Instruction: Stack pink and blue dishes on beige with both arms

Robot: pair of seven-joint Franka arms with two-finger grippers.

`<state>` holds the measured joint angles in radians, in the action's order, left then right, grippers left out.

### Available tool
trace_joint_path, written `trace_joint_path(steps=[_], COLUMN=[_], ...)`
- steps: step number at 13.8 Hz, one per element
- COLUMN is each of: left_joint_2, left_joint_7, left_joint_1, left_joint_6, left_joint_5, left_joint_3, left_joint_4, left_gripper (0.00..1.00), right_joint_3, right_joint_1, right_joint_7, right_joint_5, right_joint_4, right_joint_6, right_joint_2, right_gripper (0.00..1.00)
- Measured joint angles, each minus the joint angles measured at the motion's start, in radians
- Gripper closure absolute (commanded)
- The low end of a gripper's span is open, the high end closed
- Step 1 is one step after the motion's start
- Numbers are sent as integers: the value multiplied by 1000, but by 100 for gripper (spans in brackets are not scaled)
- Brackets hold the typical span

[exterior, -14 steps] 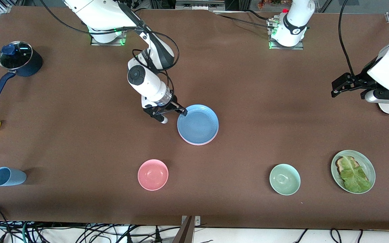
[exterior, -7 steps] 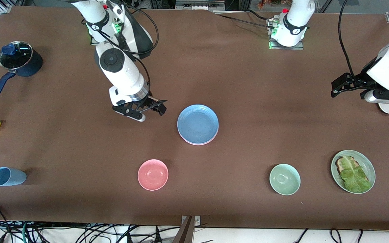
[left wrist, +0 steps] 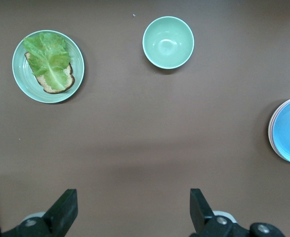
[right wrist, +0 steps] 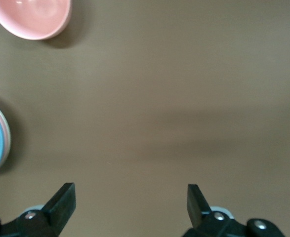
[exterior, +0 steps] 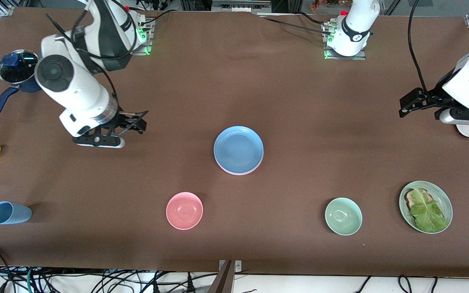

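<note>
The blue plate (exterior: 238,149) sat on top of the pink plate (exterior: 234,172) in the middle of the table, between the empty, wide-open right gripper (exterior: 130,124) and the waiting, empty, wide-open left gripper (exterior: 411,103), neither touching it.

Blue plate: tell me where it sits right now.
In the front view the blue plate lies mid-table on top of the stack, a pink rim showing beneath it, farther from the camera than the pink bowl and the green bowl; no gripper touches it.
</note>
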<state>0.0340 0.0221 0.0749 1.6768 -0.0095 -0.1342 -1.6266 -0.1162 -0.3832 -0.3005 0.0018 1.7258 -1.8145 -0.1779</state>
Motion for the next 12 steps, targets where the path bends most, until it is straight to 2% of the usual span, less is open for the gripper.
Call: trace_joint_path(steps=[2,4,6,9,12], left_joint_2=[0,0,0,1,1], left_joint_7=[0,0,0,0,0], left_joint_1=[1,2,2,3,3], left_joint_6=[0,0,0,0,0], left_joint_5=[0,0,0,0,0], left_joint_3=[1,2,2,2,2], left_joint_4=[0,0,0,1,2], left_gripper=[0,0,0,0,0], right_joint_3=[-62,-81,-40,88,106], right_joint_1=[1,24,109,302,341], right_joint_7=[70,128,148,160,164], right_joint_5=[0,1,1,1,0], right_joint_4=[-88,-152,-173,-166,-96], right_joint_6=[174,247,258,293,290], right_joint_2=[27,55,83,136,201], right_gripper=[0,0,0,0,0])
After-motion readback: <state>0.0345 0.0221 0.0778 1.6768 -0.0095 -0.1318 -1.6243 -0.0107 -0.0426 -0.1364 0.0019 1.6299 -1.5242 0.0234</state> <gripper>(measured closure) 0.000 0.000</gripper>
